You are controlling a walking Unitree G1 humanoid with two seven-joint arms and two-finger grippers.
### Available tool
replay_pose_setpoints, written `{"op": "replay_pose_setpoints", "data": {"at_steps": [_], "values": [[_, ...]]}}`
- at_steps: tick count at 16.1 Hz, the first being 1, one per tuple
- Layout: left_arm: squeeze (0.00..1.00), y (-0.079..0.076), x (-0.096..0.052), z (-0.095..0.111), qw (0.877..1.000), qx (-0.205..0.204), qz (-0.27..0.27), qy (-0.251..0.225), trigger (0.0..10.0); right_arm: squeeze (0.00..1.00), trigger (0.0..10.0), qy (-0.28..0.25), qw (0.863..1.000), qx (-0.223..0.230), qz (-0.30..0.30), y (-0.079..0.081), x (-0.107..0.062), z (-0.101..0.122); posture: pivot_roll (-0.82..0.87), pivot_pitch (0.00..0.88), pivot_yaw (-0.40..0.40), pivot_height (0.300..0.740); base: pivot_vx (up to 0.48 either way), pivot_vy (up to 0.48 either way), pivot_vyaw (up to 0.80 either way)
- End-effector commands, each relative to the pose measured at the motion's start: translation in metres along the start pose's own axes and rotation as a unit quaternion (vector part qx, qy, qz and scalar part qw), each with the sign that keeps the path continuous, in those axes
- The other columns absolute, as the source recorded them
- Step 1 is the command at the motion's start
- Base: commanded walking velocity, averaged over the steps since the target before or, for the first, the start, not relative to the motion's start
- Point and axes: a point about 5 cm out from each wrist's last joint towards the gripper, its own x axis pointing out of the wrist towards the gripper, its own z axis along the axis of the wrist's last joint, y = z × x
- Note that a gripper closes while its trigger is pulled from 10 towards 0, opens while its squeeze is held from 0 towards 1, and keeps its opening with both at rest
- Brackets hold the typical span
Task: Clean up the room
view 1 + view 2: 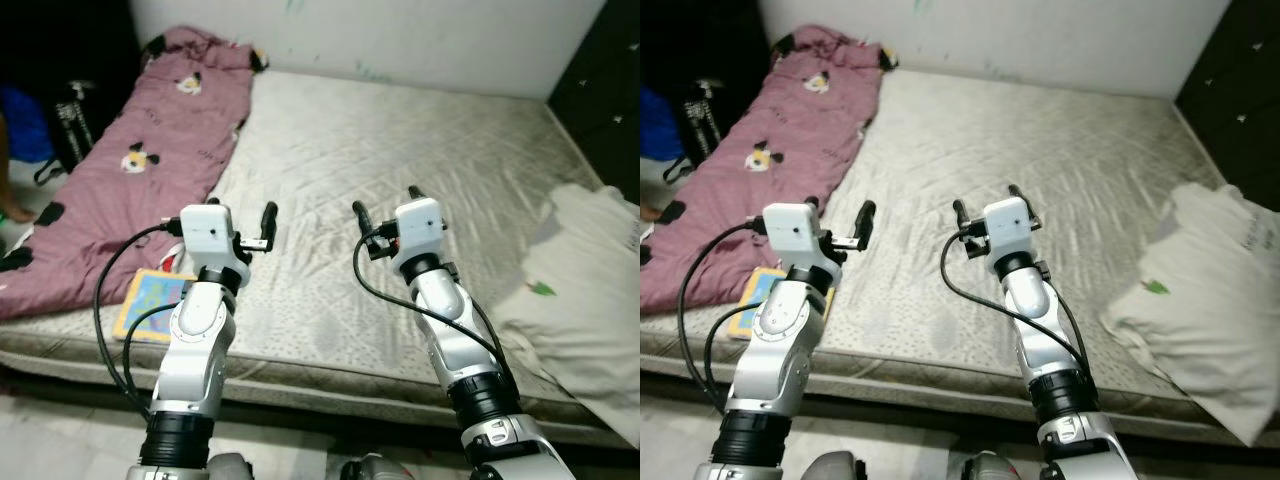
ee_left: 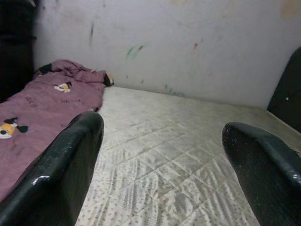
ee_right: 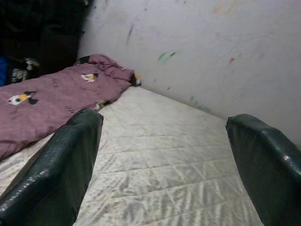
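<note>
A bare grey quilted mattress (image 1: 400, 130) lies before me. Along its left side is spread a pink blanket (image 1: 150, 150) with cartoon prints, also in the left wrist view (image 2: 42, 103). A colourful flat book (image 1: 150, 300) rests on the front left edge, partly under my left arm. A white cloth bundle (image 1: 590, 300) sits at the right edge. My left gripper (image 1: 241, 208) and right gripper (image 1: 386, 200) hover side by side over the mattress's front half. Both are open and hold nothing, their fingers (image 2: 61, 179) wide apart in each wrist view.
A black bag (image 1: 75, 120) and a person's foot (image 1: 12, 205) are on the floor to the left. A dark cabinet (image 1: 610, 90) stands at the right. A marked white wall (image 1: 380, 35) runs behind the mattress.
</note>
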Motion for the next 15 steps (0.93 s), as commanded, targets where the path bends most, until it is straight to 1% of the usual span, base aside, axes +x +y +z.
{"op": "replay_pose_setpoints", "data": {"at_steps": [1, 3, 7, 15], "values": [[0.00, 0.0021, 0.0004, 0.0002, 1.000, 0.006, 0.006, 0.003, 10.0, 0.00, 10.0, -0.002, 1.000, 0.004, 0.004, 0.0025, 0.0021, 0.0021, 0.02, 0.000, -0.050, 0.740, 0.000, 0.000, -0.52], [0.00, 0.0018, 0.0009, 0.0003, 1.000, 0.007, 0.007, 0.003, 10.0, 0.00, 10.0, -0.002, 1.000, 0.003, 0.004, 0.0022, 0.0024, 0.0021, 0.02, 0.000, -0.052, 0.740, 0.000, 0.000, -0.80], [0.00, 0.0014, 0.0009, 0.0004, 1.000, 0.007, 0.007, 0.002, 10.0, 0.00, 10.0, -0.003, 1.000, 0.002, 0.004, 0.0022, 0.0027, 0.0023, 0.02, 0.000, -0.053, 0.740, 0.000, 0.000, 0.00], [0.00, 0.0009, 0.0009, 0.0008, 1.000, 0.007, 0.006, 0.002, 10.0, 0.00, 10.0, -0.003, 1.000, -0.002, 0.008, 0.0029, 0.0028, 0.0025, 0.02, 0.000, -0.053, 0.740, 0.000, -0.266, 0.00]]}}
